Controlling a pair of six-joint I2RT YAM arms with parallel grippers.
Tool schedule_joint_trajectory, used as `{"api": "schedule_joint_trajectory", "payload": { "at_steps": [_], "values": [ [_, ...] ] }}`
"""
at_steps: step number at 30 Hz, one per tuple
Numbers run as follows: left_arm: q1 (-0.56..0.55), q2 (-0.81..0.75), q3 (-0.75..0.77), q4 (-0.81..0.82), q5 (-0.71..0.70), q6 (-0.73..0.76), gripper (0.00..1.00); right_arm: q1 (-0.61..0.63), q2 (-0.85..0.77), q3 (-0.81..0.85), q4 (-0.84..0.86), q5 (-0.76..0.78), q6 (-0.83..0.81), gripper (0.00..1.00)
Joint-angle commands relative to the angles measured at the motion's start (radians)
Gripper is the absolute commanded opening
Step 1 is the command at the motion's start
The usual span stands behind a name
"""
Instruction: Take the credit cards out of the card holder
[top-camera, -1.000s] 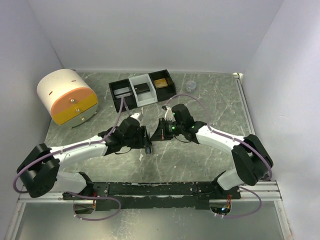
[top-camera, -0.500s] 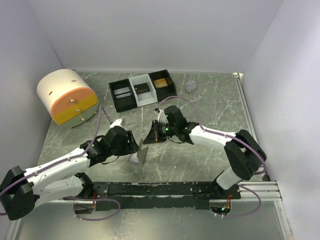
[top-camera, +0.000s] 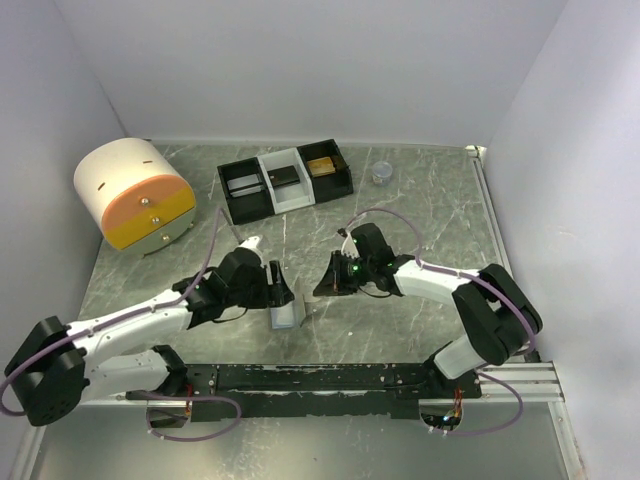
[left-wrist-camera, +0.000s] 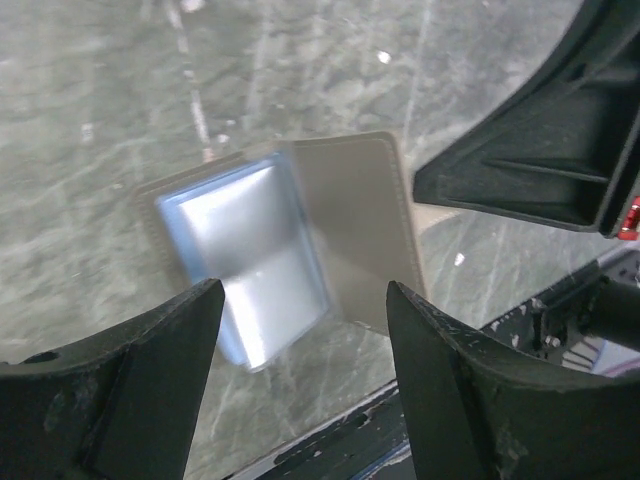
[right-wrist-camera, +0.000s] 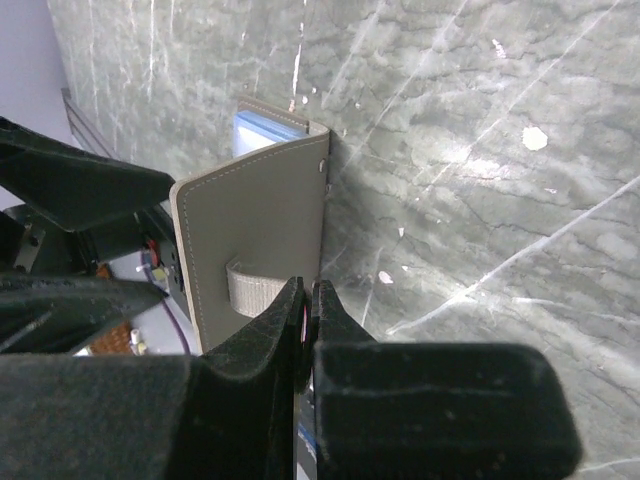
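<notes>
Green marble surface is carrying the open card holder: likely light, floppy, so pinching a leaf edge suits. Left tool is hovering above it, fingers apart; right tool, at its two o'clock, is staying pressed together.

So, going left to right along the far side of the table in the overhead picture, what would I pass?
Round white-and-orange drawer cabinet → black-and-white three-compartment tray → small round clear container.
</notes>
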Motion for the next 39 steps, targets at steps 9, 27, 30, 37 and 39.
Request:
{"api": "schedule_joint_trajectory", "payload": {
  "at_steps": [9, 27, 30, 37, 39],
  "values": [
    [-0.001, 0.227, 0.088, 0.241, 0.274, 0.060, 0.69, -0.005, -0.038, 0.002, -0.045, 0.068, -0.034, 0.08],
    [-0.018, 0.241, -0.041, 0.292, 0.254, -0.007, 0.62, -0.099, 0.200, 0.647, -0.414, 0.499, -0.318, 0.58],
    [-0.021, 0.221, -0.038, 0.266, 0.236, -0.004, 0.62, -0.095, 0.317, 0.772, -0.405, 0.552, -0.363, 0.59],
    [-0.022, 0.206, -0.033, 0.233, 0.220, 0.007, 0.63, -0.088, 0.573, 1.053, -0.432, 0.631, -0.459, 0.61],
    [-0.023, 0.203, -0.031, 0.220, 0.216, 0.011, 0.64, -0.085, 0.624, 1.109, -0.440, 0.641, -0.480, 0.61]
  ]
}}
